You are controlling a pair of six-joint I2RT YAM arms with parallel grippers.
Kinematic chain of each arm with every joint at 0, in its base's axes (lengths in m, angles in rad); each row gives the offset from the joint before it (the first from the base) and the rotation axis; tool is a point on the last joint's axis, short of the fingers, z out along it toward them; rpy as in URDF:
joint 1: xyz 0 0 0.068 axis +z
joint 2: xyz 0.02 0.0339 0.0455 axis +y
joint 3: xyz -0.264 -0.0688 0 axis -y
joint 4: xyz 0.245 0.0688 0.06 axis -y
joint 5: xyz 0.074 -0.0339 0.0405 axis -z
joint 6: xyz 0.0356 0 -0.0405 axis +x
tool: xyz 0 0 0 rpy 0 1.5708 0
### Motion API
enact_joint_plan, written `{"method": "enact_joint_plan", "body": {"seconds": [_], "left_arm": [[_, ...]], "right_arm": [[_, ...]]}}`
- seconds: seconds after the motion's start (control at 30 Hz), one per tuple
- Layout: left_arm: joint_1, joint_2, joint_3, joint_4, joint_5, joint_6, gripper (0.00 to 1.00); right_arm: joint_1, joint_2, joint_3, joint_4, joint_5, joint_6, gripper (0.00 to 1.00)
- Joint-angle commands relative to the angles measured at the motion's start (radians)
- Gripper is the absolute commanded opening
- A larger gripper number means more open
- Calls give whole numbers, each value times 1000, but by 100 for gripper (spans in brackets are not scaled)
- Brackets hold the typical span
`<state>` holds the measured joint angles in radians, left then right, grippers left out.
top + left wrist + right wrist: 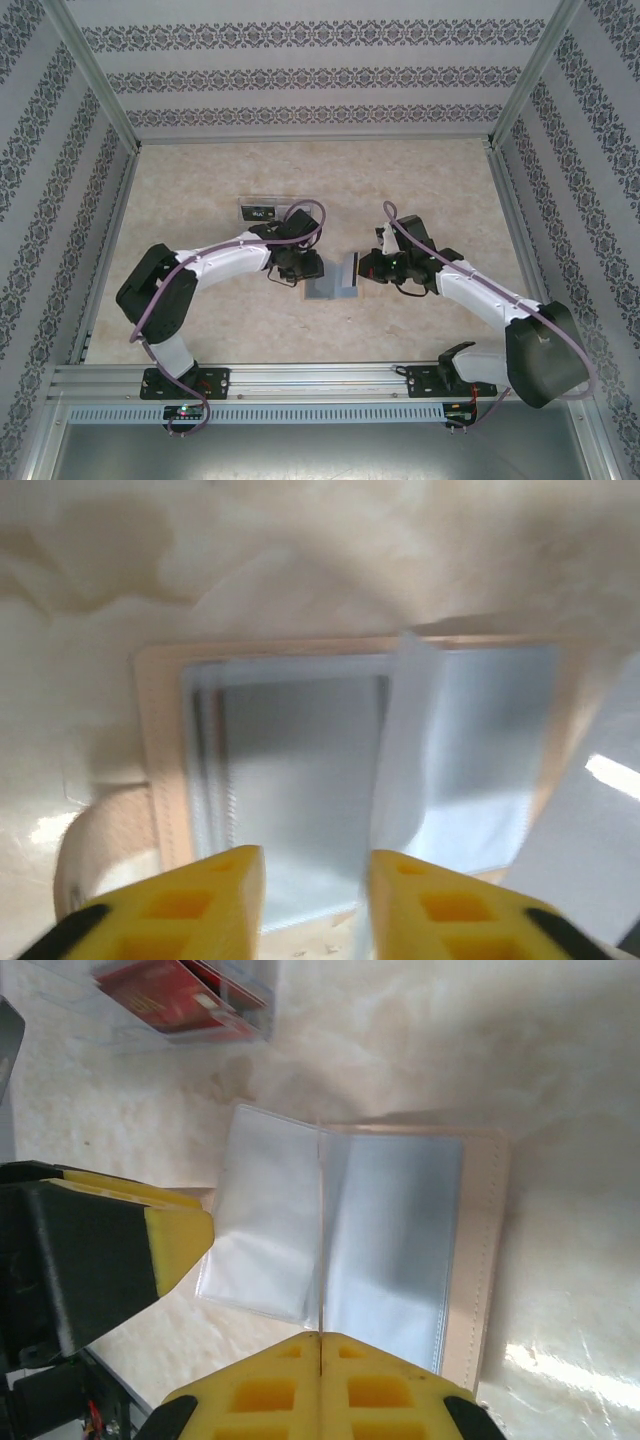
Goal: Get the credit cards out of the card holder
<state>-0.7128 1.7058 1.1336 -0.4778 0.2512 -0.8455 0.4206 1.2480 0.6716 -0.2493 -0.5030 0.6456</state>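
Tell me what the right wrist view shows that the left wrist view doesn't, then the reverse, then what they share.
Right wrist adds: a clear tray holding red cards at the top left, and the right hand, closed, its yellow fingers pinched together.
Left wrist adds: the left hand, open, with one clear sleeve standing on edge beside one finger.
Both: the tan card holder lying open on the beige table, its inner pages pale grey-blue.

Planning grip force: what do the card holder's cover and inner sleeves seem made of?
Card holder cover: tan leather or faux leather, matte, with a stitch line along its edge. Inner sleeves: thin clear plastic, likely vinyl, slightly glossy, see-through.
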Motion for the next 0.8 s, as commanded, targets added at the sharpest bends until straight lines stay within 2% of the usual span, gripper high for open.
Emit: {"method": "enact_joint_plan", "body": {"seconds": [0.0, 0.13, 0.2, 0.37, 0.53, 0.77], "left_arm": [[11, -96, 39, -33, -75, -36, 40], [26, -191, -2, 39, -121, -47, 44], [44, -239, -25, 69, -110, -70, 46], [110, -242, -10, 66, 43, -66, 49], [164, -248, -77, 235, 189, -108, 48], [214, -250, -91, 295, 250, -96, 46]], "right_arm": [[-8, -38, 64, -7, 9, -41, 0], [-8, -56, 90, 44, 4, -49, 0], [-6, -62, 112, 43, 7, -69, 0], [-11, -38, 175, 34, -42, -99, 0], [-13, 29, 241, 55, -140, -76, 0], [0, 84, 301, 68, -165, -52, 0]]}}
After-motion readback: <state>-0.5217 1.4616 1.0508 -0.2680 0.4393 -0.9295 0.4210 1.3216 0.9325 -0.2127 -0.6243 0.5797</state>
